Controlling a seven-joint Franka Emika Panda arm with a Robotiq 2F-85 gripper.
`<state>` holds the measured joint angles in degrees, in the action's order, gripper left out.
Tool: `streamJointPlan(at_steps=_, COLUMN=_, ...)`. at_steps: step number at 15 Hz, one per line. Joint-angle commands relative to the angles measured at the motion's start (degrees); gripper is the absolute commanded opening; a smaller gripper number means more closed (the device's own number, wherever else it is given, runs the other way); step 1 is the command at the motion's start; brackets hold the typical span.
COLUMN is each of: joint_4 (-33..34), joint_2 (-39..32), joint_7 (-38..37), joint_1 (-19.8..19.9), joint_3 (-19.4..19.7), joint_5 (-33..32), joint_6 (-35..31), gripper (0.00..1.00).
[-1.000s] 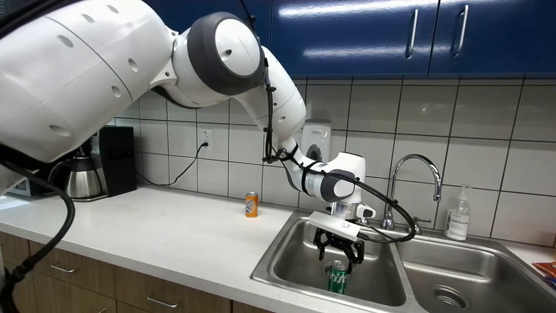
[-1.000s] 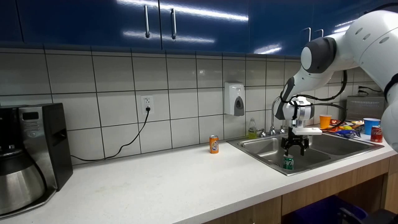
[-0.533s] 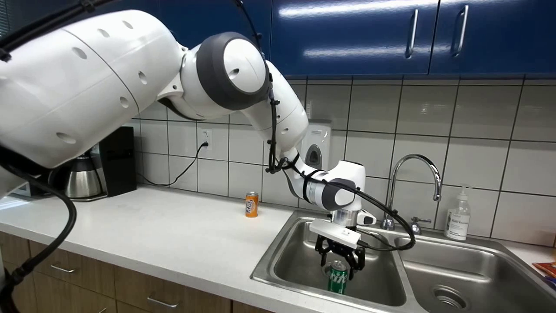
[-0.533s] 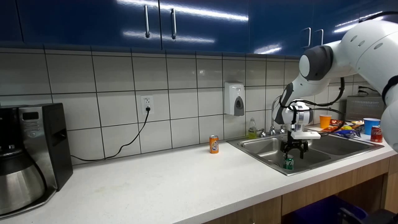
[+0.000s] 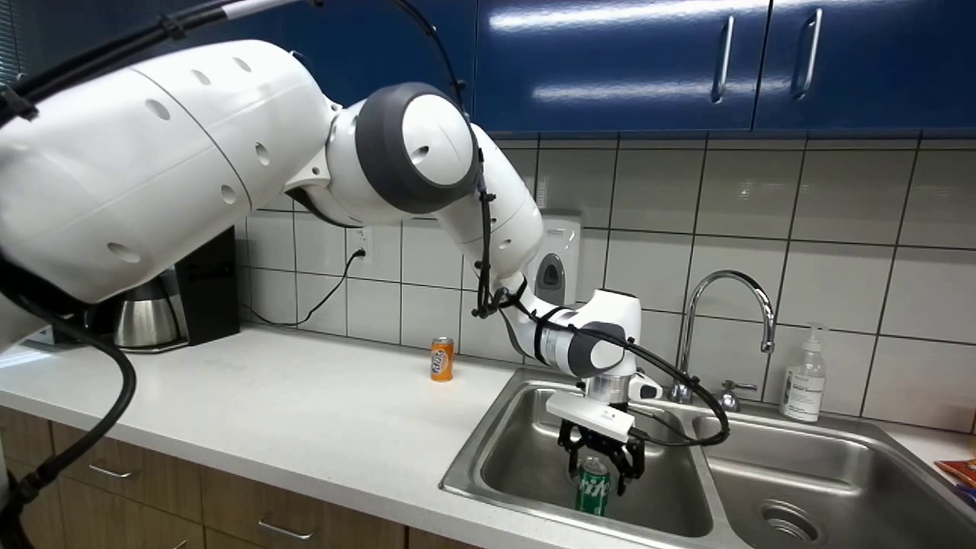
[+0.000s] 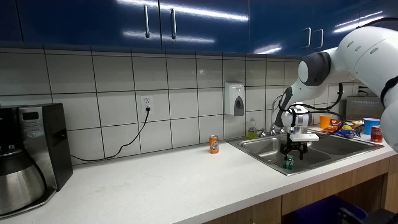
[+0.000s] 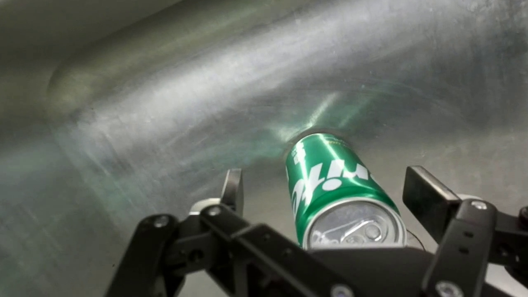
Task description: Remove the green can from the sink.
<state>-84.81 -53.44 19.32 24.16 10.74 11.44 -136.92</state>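
So, green can point(image 7: 340, 192): standing upright on the floor of the sink point(image 5: 707, 474), in the basin nearer the orange can point(image 5: 441, 359); not lifted, grasp not made yet.
Gripper point(image 7: 328, 183): from where I'm standing it points down into that basin, pads point(image 7: 429, 200) spread wider than the can, nothing held.
Pads: one to each side of the can in the wrist view, gap showing at both; can looks off-centre, so shift to even the gaps before closing, else first contact likely shoves or tips it.
Silver top point(image 7: 359, 227): near edge hidden by the gripper; clearance above it I can't judge. Come down slowly, straight, no bump on it.
White lettering point(image 7: 332, 184): good height for the pads, well below the top edge; gentle squeeze, thin-walled can may dent. Full or empty, no telling.
Sink: front edge looks near the can in both exterior views, real gap unclear; keep the gripper off it going down, lift straight up till the can's base clears the rim, then sideways.
Surface point(image 5: 328, 412): white, just beside that basin, carries the orange can; sensible set-down spot, I'd say, well apart from that can. Let go only once the base sits flat.
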Motion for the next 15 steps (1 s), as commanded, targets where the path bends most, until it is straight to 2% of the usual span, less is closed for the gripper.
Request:
streamJointPlan(at_steps=1, joint_4=3.09, joint_2=-1.95, joint_7=-2.52, joint_1=1.18, joint_3=-1.53, joint_5=-2.12, joint_6=-0.19, gripper=1.00)
streamJointPlan(at_steps=15, joint_4=7.34, joint_2=-4.95, joint_7=-4.31, joint_1=0.82, joint_3=-1.93, joint_5=-2.53, joint_6=-0.39, gripper=1.00)
